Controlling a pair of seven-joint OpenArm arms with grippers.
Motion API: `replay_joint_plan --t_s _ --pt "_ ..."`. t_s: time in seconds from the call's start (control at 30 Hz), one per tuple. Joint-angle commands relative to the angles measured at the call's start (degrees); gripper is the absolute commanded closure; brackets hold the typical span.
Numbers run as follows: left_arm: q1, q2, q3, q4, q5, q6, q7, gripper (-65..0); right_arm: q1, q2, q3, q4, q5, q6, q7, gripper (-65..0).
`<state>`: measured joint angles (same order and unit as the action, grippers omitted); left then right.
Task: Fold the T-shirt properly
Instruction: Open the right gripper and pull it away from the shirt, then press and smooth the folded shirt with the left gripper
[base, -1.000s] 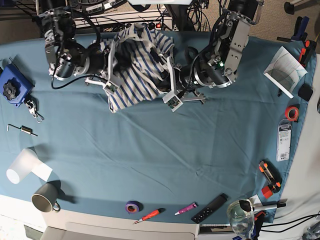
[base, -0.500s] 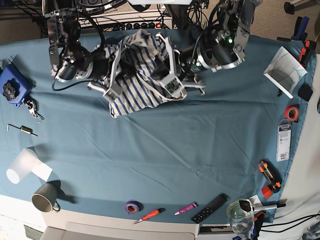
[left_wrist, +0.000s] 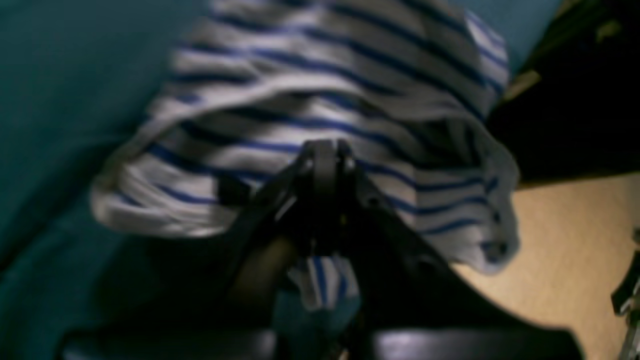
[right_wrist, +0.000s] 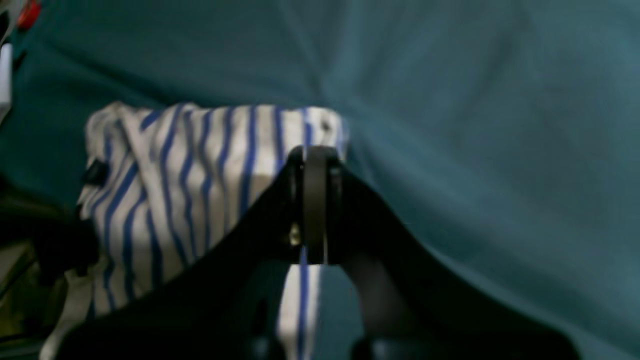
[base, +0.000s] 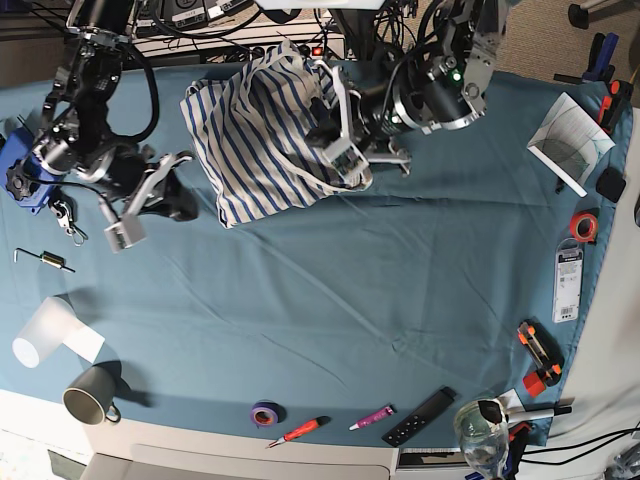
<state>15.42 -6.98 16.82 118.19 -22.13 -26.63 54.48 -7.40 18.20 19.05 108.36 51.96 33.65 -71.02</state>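
Observation:
The white, blue-striped T-shirt (base: 255, 135) lies bunched and partly lifted at the back middle of the teal table cloth (base: 330, 300). My left gripper (base: 318, 132) is shut on a fold at the shirt's right side. In the left wrist view the gripper (left_wrist: 325, 150) pinches striped cloth (left_wrist: 325, 90). My right gripper (base: 192, 207) is raised off to the shirt's left side, near its lower left corner. In the right wrist view it (right_wrist: 312, 155) is shut, with nothing between the jaws.
At the left stand a blue clamp block (base: 28, 170), a hex key (base: 40, 260), a paper cup (base: 40, 335) and a grey mug (base: 90, 397). Purple tape (base: 265, 412), pens, a remote (base: 420, 416) and a glass (base: 478, 430) line the front edge. A white box (base: 570, 135) and orange tape (base: 584, 226) are at the right.
My right arm has swung out to the left and toward the front, away from the bunch. The shirt has spread wider to the left. My left arm moved slightly toward the back.

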Motion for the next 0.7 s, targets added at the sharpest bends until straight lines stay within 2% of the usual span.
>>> replay_joint_plan --t_s 0.0,0.07,0.17,0.3,0.47,0.67 --pt "-0.11 0.28 1.09 0.76 -1.25 -0.42 -0.68 0.0 0.92 0.70 0.94 0.81 0.87 0.15 1.77 0.0" --pt "0.00 0.28 3.43 0.70 -0.55 -0.37 0.13 0.0 0.92 0.70 1.49 0.81 0.42 0.07 1.90 0.0" --pt "-0.02 0.28 7.26 -0.07 4.98 0.15 -1.29 0.0 0.90 0.70 1.53 0.81 -0.44 -0.09 1.84 0.0" --pt "-0.07 0.28 10.03 -4.81 14.38 3.48 -5.27 0.0 0.90 0.68 1.55 0.81 -0.59 -0.07 1.79 0.0" --pt "-0.98 0.26 9.22 -12.20 25.31 8.52 -4.24 0.0 0.90 0.70 1.55 0.81 -0.61 -0.07 1.49 0.0" --pt "-1.75 0.28 8.39 -12.90 25.99 9.05 -3.45 0.0 0.87 0.70 1.53 0.81 -0.57 -0.04 1.38 0.0"
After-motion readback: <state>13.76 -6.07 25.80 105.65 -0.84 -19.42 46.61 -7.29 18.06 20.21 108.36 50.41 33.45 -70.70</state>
